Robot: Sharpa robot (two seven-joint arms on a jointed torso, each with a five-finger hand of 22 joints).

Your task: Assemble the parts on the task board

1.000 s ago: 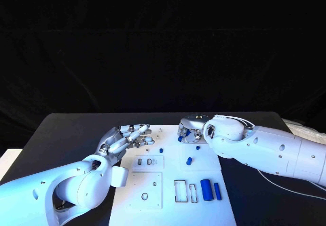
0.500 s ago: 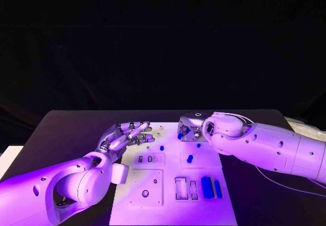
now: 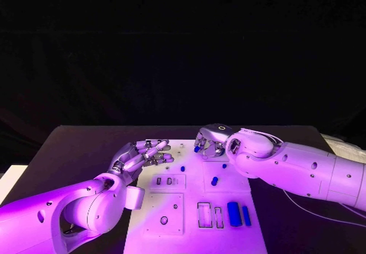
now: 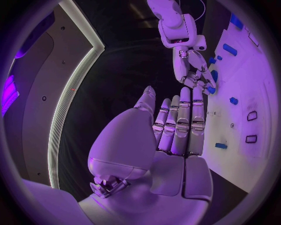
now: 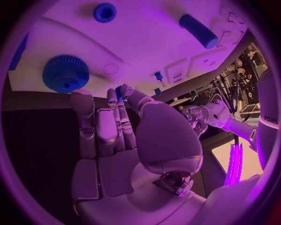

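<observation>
We see the white task board (image 3: pixel 229 233) lying in the lower middle of the head view on the black tabletop (image 3: pixel 76 143). Near its lower right part stand two upright slots (image 3: pixel 207 215), outlined and with nothing in them, and just to their right lie a thick blue cylinder (image 3: pixel 233 214) and a thinner blue rod (image 3: pixel 245 215), side by side. Higher up, in the middle of the board, sit a short blue peg (image 3: pixel 214 181) and two smaller blue pieces (image 3: pixel 182 169); we cannot tell whether these stand in holes or only lie on the surface.

The left hand (image 3: pixel 145 153) is at the board's upper left edge, palm turned sideways, fingers straight and close together, with nothing in it, as the left wrist view confirms. The right hand (image 3: pixel 207 144) is at the board's upper middle, fingers pointing down. A small blue part (image 3: pixel 197 149) shows at its fingertips in the head view, and the left wrist view shows a blue piece (image 4: pixel 210 89) at those fingertips too, so we take it as pinched there, though the grip itself is small and hard to make out.

In the right wrist view a blue gear (image 5: pixel 65 73) and a blue round knob (image 5: pixel 105 12) sit on the board beyond the fingers. The forearm of the right arm hides the board's upper right edge in the head view.
</observation>
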